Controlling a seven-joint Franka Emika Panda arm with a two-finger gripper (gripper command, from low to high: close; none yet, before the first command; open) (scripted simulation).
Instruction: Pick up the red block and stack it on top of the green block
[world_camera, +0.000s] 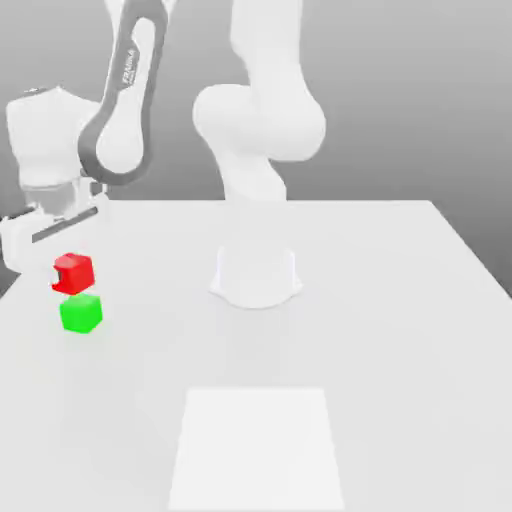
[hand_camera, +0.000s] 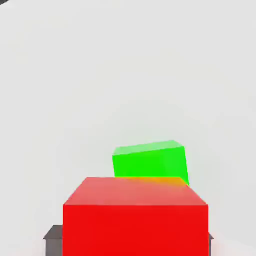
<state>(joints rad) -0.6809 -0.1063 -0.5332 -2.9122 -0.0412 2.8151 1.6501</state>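
A small red block (world_camera: 73, 272) hangs in the air near the exterior view's left edge, held between the jaws of the robot's gripper (world_camera: 62, 270), which are closed narrowly on its sides. In the hand view the red block (hand_camera: 135, 216) sits large in the foreground, with dark grey fingers (hand_camera: 52, 239) showing at its two lower sides.

Just below the red block, and a little toward the exterior view's right, a green block (world_camera: 81, 312) of about the same size rests on the white table (world_camera: 380, 330). The two blocks are close together, but whether they touch is not clear. In the hand view the green block (hand_camera: 150, 160) lies beyond the red one, turned at a slight angle to it.

The white arm (world_camera: 125, 100) reaches down to the gripper from above. Its round base (world_camera: 256, 275) stands near the table's middle, well apart from both blocks. A paler square patch (world_camera: 258, 445) marks the table's near side.
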